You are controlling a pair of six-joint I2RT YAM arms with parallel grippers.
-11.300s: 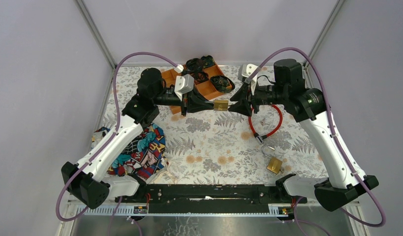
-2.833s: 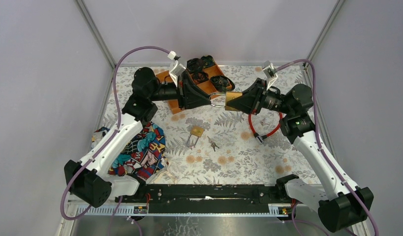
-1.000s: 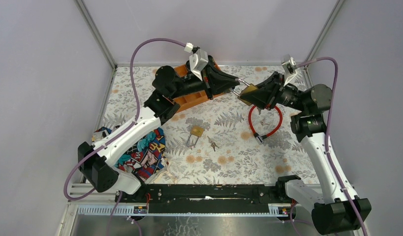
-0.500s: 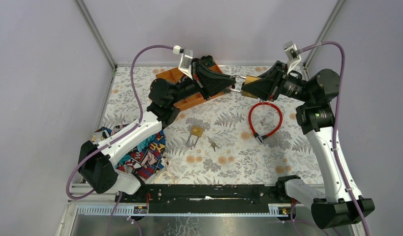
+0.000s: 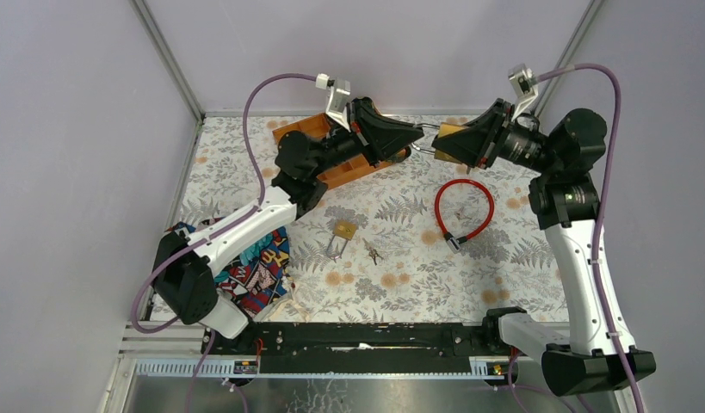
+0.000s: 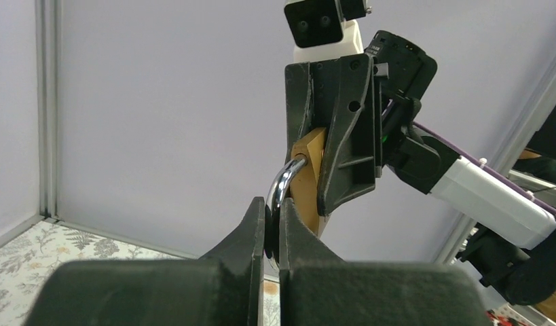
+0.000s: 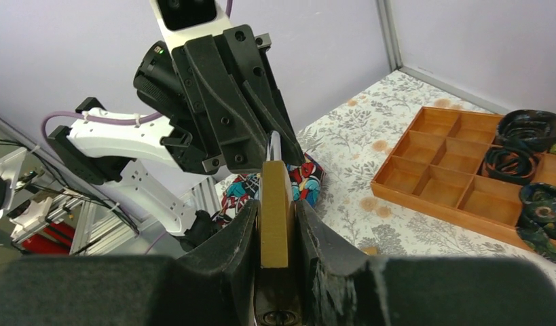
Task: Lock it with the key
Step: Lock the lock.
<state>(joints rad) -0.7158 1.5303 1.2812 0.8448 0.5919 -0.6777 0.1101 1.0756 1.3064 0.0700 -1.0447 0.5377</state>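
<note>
A brass padlock (image 5: 449, 132) hangs in the air above the back of the table, held between both grippers. My left gripper (image 5: 415, 138) is shut on its silver shackle (image 6: 286, 187), which curves up out of the fingertips (image 6: 258, 217) in the left wrist view. My right gripper (image 5: 443, 144) is shut on the brass body (image 7: 275, 204), clamped edge-on between its fingers. The keyhole end sits deep between the right fingers. A small key bunch (image 5: 374, 252) lies on the table mat, apart from both grippers.
A second brass padlock (image 5: 343, 232) lies on the mat left of the keys. A red cable loop (image 5: 463, 211) lies to the right. A wooden compartment tray (image 5: 331, 163) with rolled belts stands at the back, and a patterned cloth (image 5: 245, 262) lies at the left front.
Both arms have carried the padlock up and to the right, toward the back wall. The padlock now lies level between them, and my left grip is unchanged, while my right gripper has closed further on the brass body.
</note>
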